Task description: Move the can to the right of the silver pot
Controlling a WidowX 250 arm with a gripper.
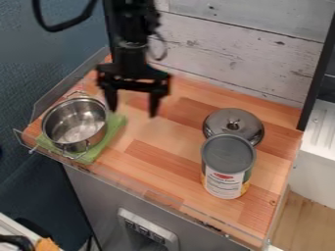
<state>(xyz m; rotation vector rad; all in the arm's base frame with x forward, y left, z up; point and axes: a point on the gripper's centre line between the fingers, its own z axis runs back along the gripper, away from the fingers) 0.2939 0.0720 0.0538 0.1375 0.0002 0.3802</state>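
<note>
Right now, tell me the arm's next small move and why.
Probably ease the tool toward the can: it hangs open and empty nearer the pot, while the can stands well across the counter, beside the metal lid.

The can (228, 156) bore a label (219, 188) with a red patch (224, 176) and lines of print (223, 182), too small to read. No words or numbers could be made out.
</note>
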